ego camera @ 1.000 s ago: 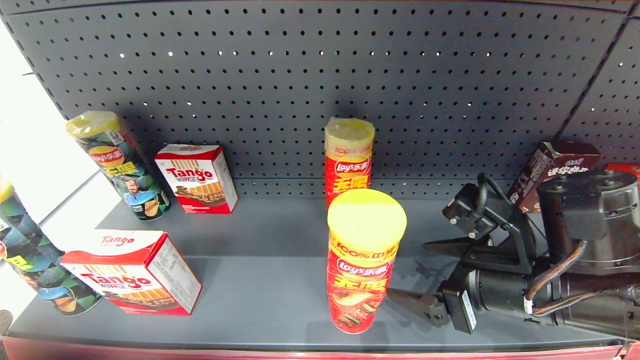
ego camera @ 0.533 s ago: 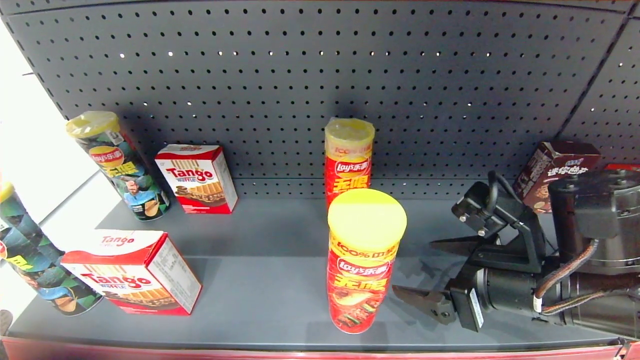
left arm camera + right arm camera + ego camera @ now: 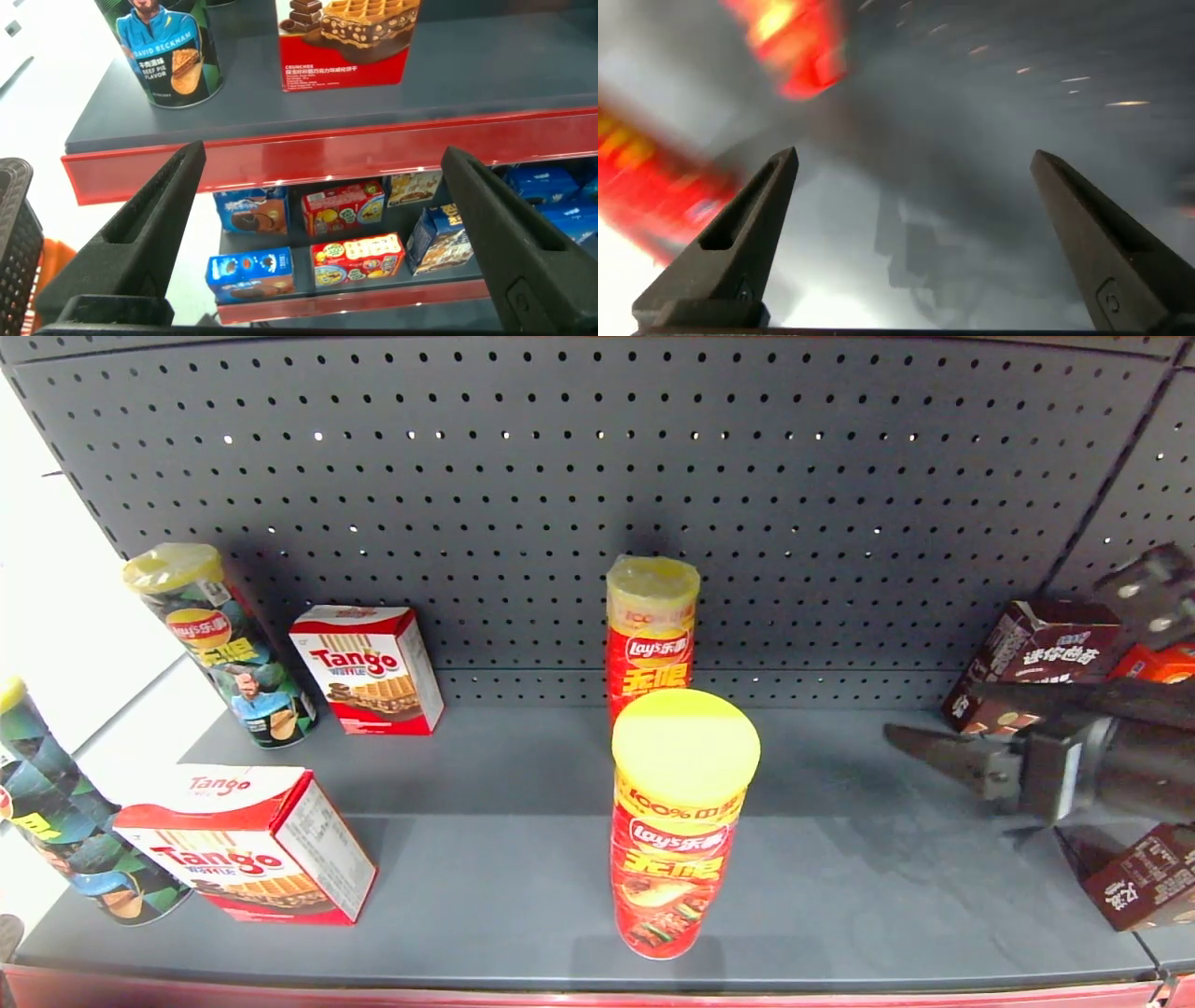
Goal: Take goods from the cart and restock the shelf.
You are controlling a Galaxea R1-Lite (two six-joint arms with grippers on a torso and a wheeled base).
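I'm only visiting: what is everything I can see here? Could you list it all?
Red chip cans: two, red, mid-shelf, one behind the other.
Dark chip cans: two, dark green-blue, shelf's left end.
Wafer boxes: two, red and white, shelf's left part.
Brown boxes: two, brown, shelf's right end.
Orange box: one, orange, far right.
Shelf: one, grey, pegboard back.
Lower packs: several, blue and red, shelves below.
Left end effector: one, black, open, before the shelf's red edge.
Right end effector: one, black, open, over the shelf's right part.
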